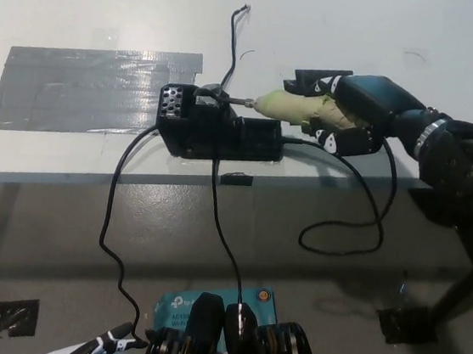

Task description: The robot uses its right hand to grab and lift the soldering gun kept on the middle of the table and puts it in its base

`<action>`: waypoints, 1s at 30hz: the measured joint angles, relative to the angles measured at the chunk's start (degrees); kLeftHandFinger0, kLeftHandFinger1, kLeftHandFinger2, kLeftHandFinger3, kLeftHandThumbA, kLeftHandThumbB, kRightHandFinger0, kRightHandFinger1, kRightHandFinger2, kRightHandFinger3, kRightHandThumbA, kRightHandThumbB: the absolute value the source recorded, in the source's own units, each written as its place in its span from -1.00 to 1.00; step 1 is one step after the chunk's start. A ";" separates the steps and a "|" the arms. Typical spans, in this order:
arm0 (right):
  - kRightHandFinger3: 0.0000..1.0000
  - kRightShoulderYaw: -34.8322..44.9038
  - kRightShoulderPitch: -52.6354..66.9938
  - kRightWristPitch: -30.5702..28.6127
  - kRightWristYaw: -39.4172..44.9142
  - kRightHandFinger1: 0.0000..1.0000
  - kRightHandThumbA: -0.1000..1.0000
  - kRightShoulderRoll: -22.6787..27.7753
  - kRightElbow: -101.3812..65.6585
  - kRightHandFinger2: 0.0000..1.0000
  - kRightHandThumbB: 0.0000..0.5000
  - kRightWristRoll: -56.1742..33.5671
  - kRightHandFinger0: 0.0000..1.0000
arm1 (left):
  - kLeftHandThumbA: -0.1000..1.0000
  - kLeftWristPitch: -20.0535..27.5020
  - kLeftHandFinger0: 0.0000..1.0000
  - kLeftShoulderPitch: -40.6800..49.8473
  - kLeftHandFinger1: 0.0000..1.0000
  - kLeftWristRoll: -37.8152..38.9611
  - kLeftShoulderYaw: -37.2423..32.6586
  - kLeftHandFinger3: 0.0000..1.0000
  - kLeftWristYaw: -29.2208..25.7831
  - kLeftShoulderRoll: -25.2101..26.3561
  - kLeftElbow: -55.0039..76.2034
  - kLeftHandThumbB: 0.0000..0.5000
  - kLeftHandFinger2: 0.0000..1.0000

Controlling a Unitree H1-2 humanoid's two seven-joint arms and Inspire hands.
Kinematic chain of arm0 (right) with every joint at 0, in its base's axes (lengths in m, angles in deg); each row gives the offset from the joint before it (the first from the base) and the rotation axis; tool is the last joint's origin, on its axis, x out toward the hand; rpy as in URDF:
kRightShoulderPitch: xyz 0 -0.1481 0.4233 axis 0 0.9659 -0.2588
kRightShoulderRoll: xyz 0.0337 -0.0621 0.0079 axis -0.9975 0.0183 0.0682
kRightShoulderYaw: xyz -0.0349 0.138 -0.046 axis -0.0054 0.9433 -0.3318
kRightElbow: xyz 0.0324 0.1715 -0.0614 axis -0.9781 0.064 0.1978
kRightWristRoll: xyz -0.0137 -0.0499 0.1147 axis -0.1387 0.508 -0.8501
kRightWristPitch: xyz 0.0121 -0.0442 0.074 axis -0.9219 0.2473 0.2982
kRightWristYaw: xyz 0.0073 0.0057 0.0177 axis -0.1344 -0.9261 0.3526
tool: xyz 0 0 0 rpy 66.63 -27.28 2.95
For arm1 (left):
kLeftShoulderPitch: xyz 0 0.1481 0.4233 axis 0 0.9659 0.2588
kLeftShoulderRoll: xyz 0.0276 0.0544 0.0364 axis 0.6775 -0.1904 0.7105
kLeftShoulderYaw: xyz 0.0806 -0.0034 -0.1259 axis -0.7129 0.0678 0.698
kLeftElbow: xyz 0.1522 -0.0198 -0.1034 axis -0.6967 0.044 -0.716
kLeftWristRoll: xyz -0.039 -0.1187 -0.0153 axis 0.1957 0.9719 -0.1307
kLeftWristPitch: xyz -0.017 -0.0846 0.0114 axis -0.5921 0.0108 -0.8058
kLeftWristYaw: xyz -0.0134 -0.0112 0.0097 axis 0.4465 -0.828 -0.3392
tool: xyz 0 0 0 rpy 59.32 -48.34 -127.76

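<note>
My black right hand (346, 113) is shut on the soldering gun (289, 106), whose yellow-green handle lies level and points left. Its thin metal tip (239, 101) reaches the top of the black base (216, 128), close to the holder opening at the base's left part. The base stands near the table's front edge. The gun's black cable (355, 225) loops down off the table below the hand. Only the fingertips of my white left hand (106, 348) show at the bottom left, and its state is unclear.
A wide patch of grey tape (93, 88) is stuck on the white table (364, 29) left of the base. Black cords (113, 206) hang from the base over the table's front edge (66, 176). A loose thin wire (234, 36) lies behind the base.
</note>
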 measured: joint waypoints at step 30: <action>-0.19 -13.92 -13.05 -17.98 -10.54 -0.91 -1.00 -0.43 17.72 0.03 -1.00 13.76 -1.00 | 1.00 0.00 1.00 -1.43 1.00 -1.44 -1.00 1.00 -0.16 -1.17 0.29 0.95 1.00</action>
